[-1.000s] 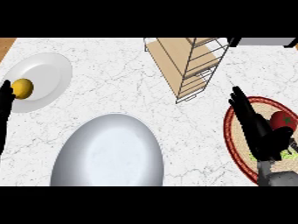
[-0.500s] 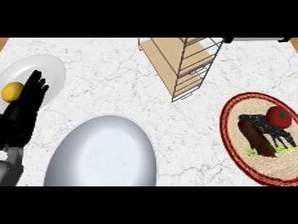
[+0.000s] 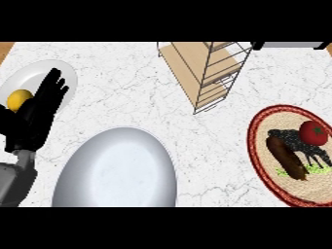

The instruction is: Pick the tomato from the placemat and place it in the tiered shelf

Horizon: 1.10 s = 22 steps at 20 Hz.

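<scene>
White marbled table (image 3: 125, 102) carries the round red tomato (image 3: 313, 132) on the woven red-rimmed placemat (image 3: 269, 121), far right; the left robot hand (image 3: 35, 112) rests open, empty, far left.

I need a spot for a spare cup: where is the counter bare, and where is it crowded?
Bare marble lies between the tiered shelf and the small plate, and between the large plate and the placemat. The left side is crowded: the left hand covers the small plate beside a yellow fruit.
</scene>
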{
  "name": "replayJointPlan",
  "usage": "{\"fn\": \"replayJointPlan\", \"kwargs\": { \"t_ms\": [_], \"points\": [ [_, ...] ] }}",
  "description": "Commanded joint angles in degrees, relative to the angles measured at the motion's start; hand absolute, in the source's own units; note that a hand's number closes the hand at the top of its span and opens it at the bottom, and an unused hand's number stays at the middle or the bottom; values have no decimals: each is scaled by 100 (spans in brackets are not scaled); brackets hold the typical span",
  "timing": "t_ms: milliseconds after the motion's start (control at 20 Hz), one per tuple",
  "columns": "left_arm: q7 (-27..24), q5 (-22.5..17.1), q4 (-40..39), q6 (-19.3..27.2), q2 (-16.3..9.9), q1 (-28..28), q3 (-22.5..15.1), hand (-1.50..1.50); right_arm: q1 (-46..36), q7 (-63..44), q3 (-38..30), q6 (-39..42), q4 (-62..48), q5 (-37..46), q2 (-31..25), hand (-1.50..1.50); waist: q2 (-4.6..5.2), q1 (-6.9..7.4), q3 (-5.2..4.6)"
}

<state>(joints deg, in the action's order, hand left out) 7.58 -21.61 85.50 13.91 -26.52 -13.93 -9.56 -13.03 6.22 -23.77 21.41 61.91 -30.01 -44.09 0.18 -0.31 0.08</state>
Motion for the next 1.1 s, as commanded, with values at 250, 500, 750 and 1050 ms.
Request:
{"fn": "replayJointPlan", "kwargs": {
  "t_ms": [250, 500, 750, 1050],
  "points": [
    [14, -40, 46, -167, -18, 20, 48, 0, 280, -883, 1107, 932, 646, 1629, -1840, -150, -10, 113, -30],
    [222, 3, -204, -147, 77, -582, 38, 0, -265, -1698, 1994, 208, 1461, 2967, -2151, -150, 51, 222, -28],
    [-34, 81, -484, -259, 158, -322, 177, 0, -365, -2894, 2795, -233, 2179, 3456, -1155, -150, 3, 109, -15],
    [-99, 146, -379, -435, 210, -50, 361, 0, -853, -3751, 3212, 100, 2231, 3931, -608, -150, -11, 88, -14]
  ]
}}
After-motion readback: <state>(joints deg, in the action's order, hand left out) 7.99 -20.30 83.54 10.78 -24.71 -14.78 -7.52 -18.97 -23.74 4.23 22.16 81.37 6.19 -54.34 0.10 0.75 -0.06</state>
